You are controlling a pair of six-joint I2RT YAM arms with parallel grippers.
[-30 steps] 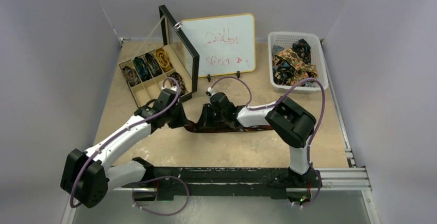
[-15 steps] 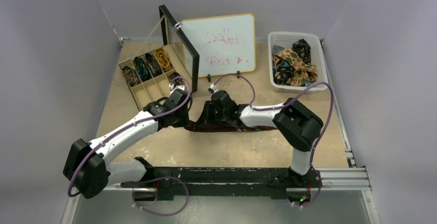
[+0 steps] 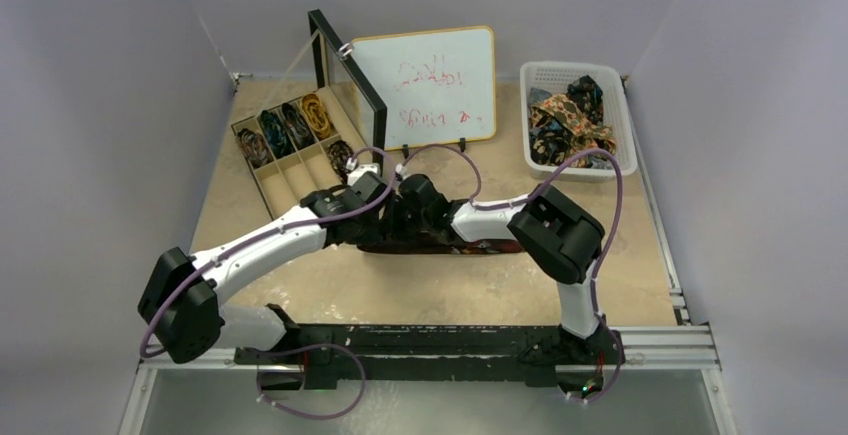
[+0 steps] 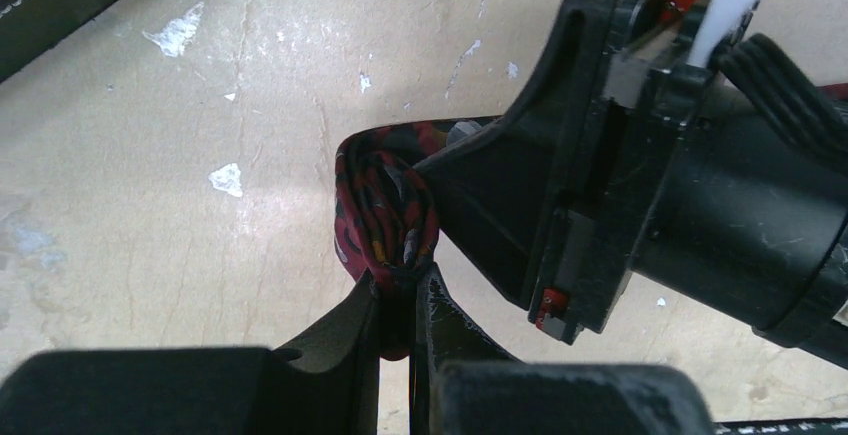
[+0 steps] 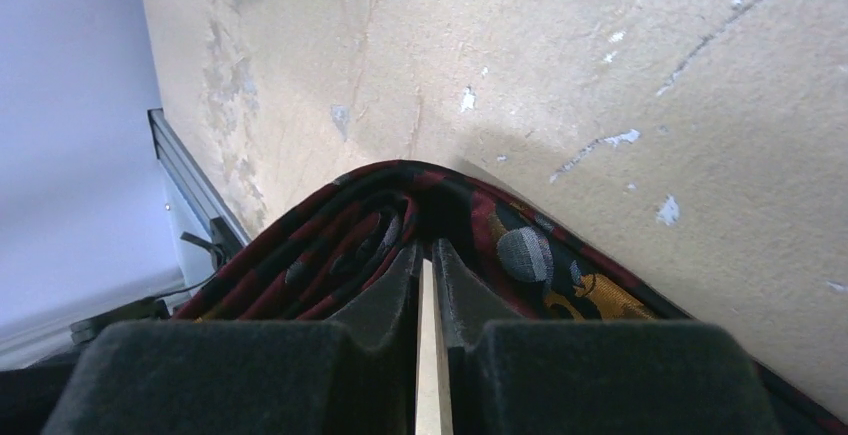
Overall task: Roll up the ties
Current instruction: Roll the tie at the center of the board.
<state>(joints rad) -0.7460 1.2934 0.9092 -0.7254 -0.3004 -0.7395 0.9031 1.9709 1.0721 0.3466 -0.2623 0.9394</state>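
A dark maroon tie with gold and grey motifs lies across the middle of the table, its left end wound into a loose coil. My left gripper is shut on the near edge of that coil. In the top view the left gripper sits tight against my right gripper. In the right wrist view the tie curves round the fingers. The right gripper is shut with its tips pinching the inner layers of the fold, a thin slit showing between the fingers.
A compartment box with rolled ties stands at the back left, its black lid propped open. Behind the grippers is a whiteboard. A white basket of loose ties sits at the back right.
My left arm has swung right and forward until its gripper meets the right gripper at the tie's coiled end. The right gripper shifted slightly left and closed a little.
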